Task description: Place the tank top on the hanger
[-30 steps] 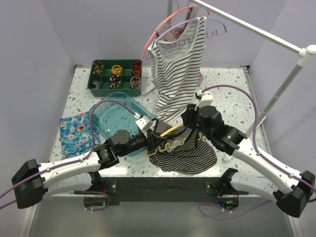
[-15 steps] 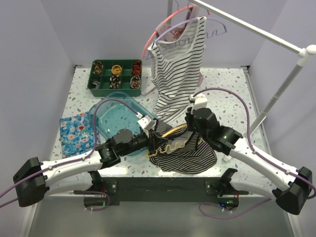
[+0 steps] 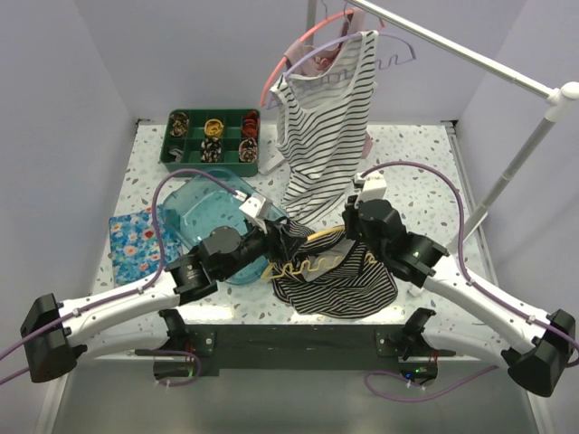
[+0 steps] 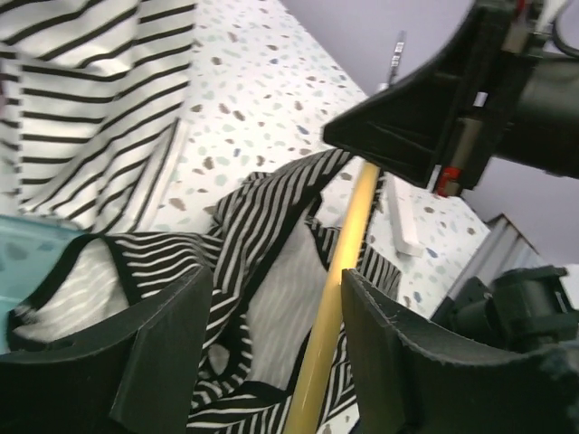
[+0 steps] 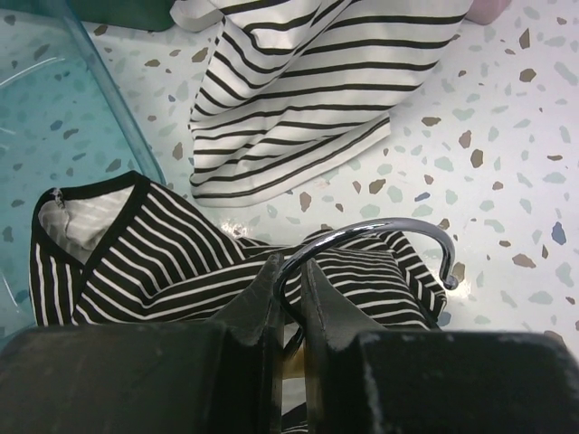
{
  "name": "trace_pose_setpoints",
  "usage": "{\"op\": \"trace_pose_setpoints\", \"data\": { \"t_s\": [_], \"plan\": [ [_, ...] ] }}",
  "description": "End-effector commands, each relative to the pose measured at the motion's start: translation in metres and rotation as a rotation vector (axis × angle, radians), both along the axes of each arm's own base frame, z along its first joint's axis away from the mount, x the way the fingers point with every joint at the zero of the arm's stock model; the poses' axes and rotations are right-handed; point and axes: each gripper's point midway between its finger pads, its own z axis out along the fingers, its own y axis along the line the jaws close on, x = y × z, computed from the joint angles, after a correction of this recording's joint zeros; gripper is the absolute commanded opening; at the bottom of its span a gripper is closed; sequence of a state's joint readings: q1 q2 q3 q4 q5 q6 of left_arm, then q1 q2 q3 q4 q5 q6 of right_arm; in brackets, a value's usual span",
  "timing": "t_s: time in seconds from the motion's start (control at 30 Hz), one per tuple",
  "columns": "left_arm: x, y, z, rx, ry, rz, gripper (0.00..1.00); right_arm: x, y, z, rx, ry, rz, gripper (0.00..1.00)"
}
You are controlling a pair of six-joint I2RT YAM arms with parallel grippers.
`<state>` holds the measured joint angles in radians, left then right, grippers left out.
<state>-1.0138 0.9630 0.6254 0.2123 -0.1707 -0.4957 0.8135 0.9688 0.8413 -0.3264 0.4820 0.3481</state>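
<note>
The dark striped tank top (image 3: 348,285) lies crumpled at the table's near middle. The yellow hanger (image 3: 303,268) lies on and partly inside it, one wavy arm showing. My right gripper (image 3: 348,237) is shut on the hanger's metal hook (image 5: 362,237), its fingers (image 5: 321,289) pinching the hook's stem above the tank top (image 5: 163,253). My left gripper (image 3: 291,242) is open. In the left wrist view its fingers (image 4: 163,353) straddle the hanger's yellow arm (image 4: 348,253) and a fold of the tank top (image 4: 244,235), and the arm lies close to the right finger.
A teal plastic bin (image 3: 194,212) sits under my left arm, beside a floral cloth (image 3: 136,237). A green compartment tray (image 3: 213,136) stands at the back left. A white striped tank top (image 3: 326,117) hangs from the rack (image 3: 516,172), its hem on the table, next to a pink hanger (image 3: 289,54).
My left gripper has moved up and back, over the tank top's near-left edge. More of the hanger's wavy arm shows. My right gripper has shifted only slightly, still holding the hook.
</note>
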Motion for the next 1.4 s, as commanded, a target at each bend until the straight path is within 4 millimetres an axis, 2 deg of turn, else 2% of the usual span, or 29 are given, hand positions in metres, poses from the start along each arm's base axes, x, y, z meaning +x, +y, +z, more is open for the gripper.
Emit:
{"op": "trace_pose_setpoints", "data": {
  "t_s": [0.0,0.03,0.1,0.13,0.2,0.23,0.27,0.3,0.33,0.37,0.4,0.43,0.6,0.8,1.03,1.37],
  "plan": [
    [0.016,0.039,0.001,0.031,0.066,0.211,0.64,0.004,-0.002,0.018,0.064,-0.064,-0.039,0.00],
    [0.020,0.047,0.002,0.027,0.067,0.256,0.64,0.003,-0.003,0.018,0.063,-0.063,-0.042,0.00],
    [0.019,0.064,-0.010,0.075,0.111,0.300,0.62,0.001,-0.004,0.019,0.057,-0.066,-0.036,0.00],
    [0.021,0.069,-0.011,0.082,0.118,0.320,0.53,0.000,-0.005,0.020,0.055,-0.067,-0.039,0.00],
    [0.021,0.077,-0.016,0.124,0.135,0.333,0.47,-0.001,-0.006,0.020,0.043,-0.064,-0.036,0.00],
    [0.020,0.077,-0.020,0.143,0.147,0.321,0.41,-0.002,-0.007,0.022,0.045,-0.068,-0.035,0.00],
    [0.021,0.075,-0.018,0.163,0.144,0.303,0.39,-0.003,-0.007,0.022,0.039,-0.066,-0.031,0.00],
    [0.022,0.075,-0.030,0.213,0.169,0.291,0.38,-0.004,-0.006,0.022,0.036,-0.065,-0.028,0.00],
    [0.019,0.068,-0.029,0.221,0.182,0.253,0.36,-0.004,-0.007,0.022,0.032,-0.064,-0.028,0.00],
    [0.019,0.066,-0.033,0.247,0.191,0.235,0.35,-0.005,-0.006,0.021,0.026,-0.061,-0.024,0.00],
    [0.016,0.061,-0.046,0.293,0.225,0.203,0.33,-0.006,-0.006,0.021,0.022,-0.060,-0.022,0.00],
    [0.016,0.057,-0.046,0.304,0.231,0.189,0.31,-0.006,-0.007,0.021,0.019,-0.062,-0.024,0.00],
    [0.009,0.040,-0.063,0.344,0.262,0.086,0.31,-0.010,-0.008,0.020,0.013,-0.064,-0.028,0.00],
    [0.001,0.029,-0.080,0.374,0.300,0.008,0.37,-0.010,-0.009,0.019,0.006,-0.065,-0.037,0.00],
    [-0.002,0.025,-0.098,0.391,0.328,-0.015,0.40,-0.008,-0.018,0.026,-0.004,-0.083,-0.092,0.00],
    [0.005,0.027,-0.119,0.421,0.350,0.032,0.38,-0.006,-0.026,0.031,-0.007,-0.102,-0.139,0.00]
  ]
}}
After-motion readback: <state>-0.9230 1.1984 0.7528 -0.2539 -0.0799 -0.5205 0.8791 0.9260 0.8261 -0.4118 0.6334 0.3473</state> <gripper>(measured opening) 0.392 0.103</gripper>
